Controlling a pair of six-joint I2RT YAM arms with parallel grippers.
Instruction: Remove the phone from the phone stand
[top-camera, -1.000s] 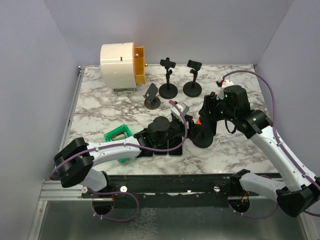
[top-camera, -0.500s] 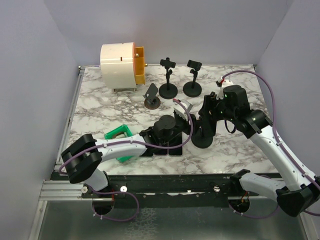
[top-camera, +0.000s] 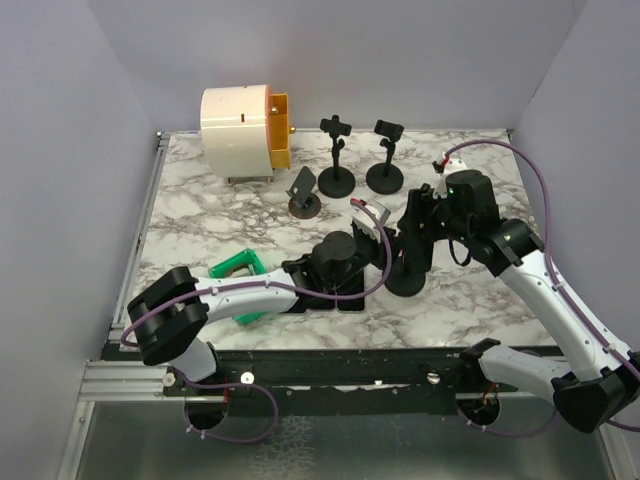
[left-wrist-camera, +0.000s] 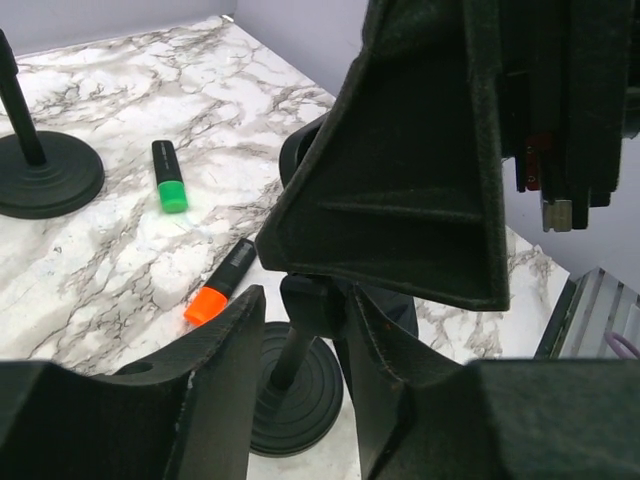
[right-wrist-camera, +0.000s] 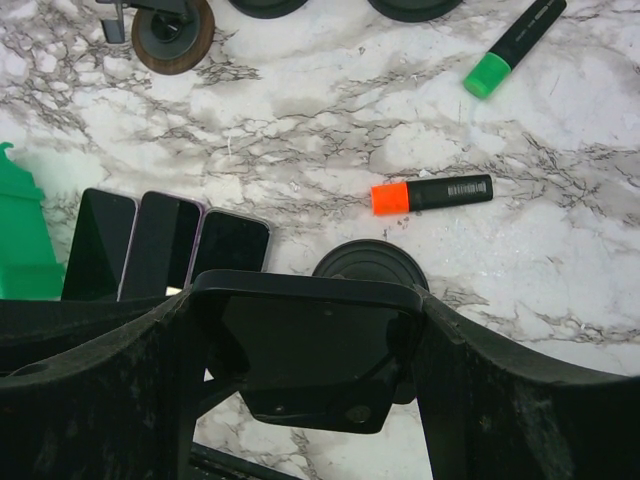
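Note:
The black phone (right-wrist-camera: 300, 335) sits upright in the clamp of a black phone stand (top-camera: 405, 280) at mid-table. My right gripper (right-wrist-camera: 305, 318) is shut on the phone's two side edges from above; it also shows in the top view (top-camera: 413, 230). The stand's round base (right-wrist-camera: 368, 264) lies below it. My left gripper (left-wrist-camera: 300, 300) is partly open, high and level, with its fingers on either side of the stand's neck joint (left-wrist-camera: 312, 306), above the base (left-wrist-camera: 300, 395). The right finger is close against the joint and a small gap shows on the left.
Three phones (right-wrist-camera: 160, 255) lie flat side by side left of the stand. An orange highlighter (right-wrist-camera: 430, 192) and a green highlighter (right-wrist-camera: 510, 45) lie behind it. A green holder (top-camera: 238, 268), two tall stands (top-camera: 337, 180), a small stand (top-camera: 304, 204) and a white-orange device (top-camera: 245, 120) stand further off.
My left gripper has moved slightly right, to the stand's neck. The right gripper has stayed on the phone.

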